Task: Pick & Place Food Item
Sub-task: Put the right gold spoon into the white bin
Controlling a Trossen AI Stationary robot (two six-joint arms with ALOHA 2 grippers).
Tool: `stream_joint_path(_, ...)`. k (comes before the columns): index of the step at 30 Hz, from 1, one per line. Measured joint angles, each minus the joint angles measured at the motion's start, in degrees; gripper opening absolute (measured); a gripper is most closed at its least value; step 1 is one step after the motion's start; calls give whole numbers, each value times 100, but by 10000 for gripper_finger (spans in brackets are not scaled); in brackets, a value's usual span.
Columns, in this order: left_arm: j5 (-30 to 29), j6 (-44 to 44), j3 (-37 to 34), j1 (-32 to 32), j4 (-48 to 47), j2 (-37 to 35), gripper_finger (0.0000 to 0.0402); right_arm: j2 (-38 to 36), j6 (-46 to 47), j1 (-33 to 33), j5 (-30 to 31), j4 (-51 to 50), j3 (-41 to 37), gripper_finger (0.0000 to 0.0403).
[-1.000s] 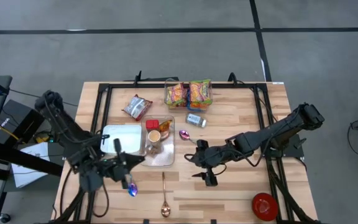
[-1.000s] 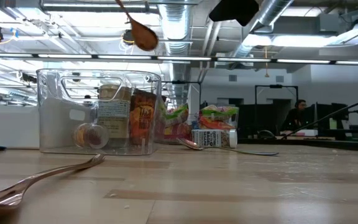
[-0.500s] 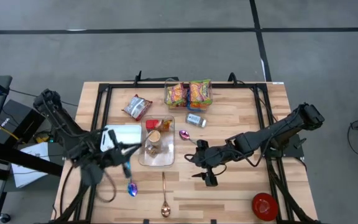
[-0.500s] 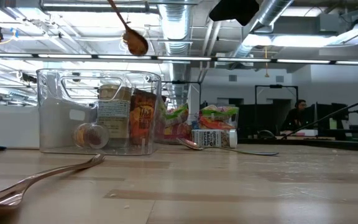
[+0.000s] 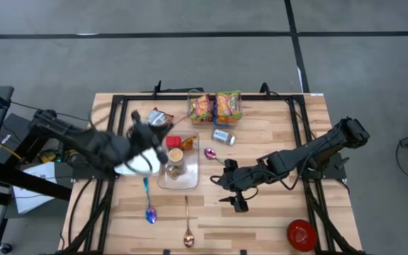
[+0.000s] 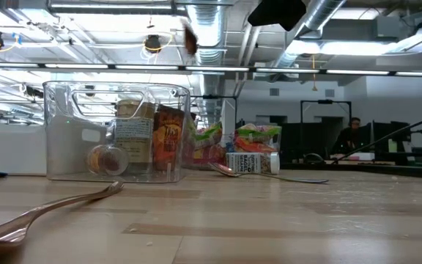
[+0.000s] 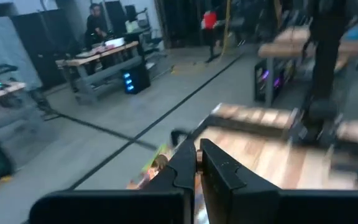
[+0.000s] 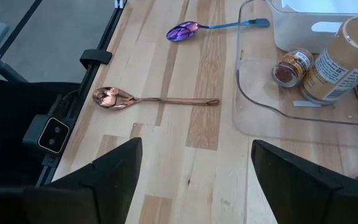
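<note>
A big open workshop or robotics lab. In the low view, bare ducts (image 6: 209,29) and strip lights (image 6: 328,71) cross the top of the frame, and a person (image 6: 350,136) sits among monitors at right. The left wrist view shows workbenches (image 7: 104,59) upper left on grey floor (image 7: 92,140) with dark lines.

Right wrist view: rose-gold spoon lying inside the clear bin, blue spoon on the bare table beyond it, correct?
Not quite. The right wrist view shows the rose-gold spoon lying on the bare table, outside the clear bin. The blue spoon lies on the table beyond it, as you said.
</note>
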Motion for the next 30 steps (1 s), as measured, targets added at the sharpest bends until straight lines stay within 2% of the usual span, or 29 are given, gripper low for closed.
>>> stream_joint_path(3,580,22,676,496,-251,92,2,0,-19,0,-1,1,0,295)
stream_joint_path(5,611,-35,1160,692,-774,203,2,0,-44,0,-2,-15,0,295)
stream_joint_path(8,686,-507,2008,935,-1990,383,2,-52,-43,0,-2,-153,0,295)
stream_joint_path(14,1438,-1357,3708,1144,-4170,798,1,-141,-44,0,-2,-159,-2,295)
stream_joint_path(18,1982,-2129,4530,1216,-5814,1153,1,-176,-49,0,-2,-145,0,295)
stream_joint_path(23,2587,-3647,4743,1273,-7903,1405,1,-200,-160,0,-5,-121,2,295)
stream_joint_path(27,3386,-4192,4267,1216,-7781,1327,1,-199,-213,-24,-7,-118,2,295)
stream_joint_path(30,3610,-4686,3830,1201,-7878,1273,1,-199,-215,-46,-26,-129,2,295)
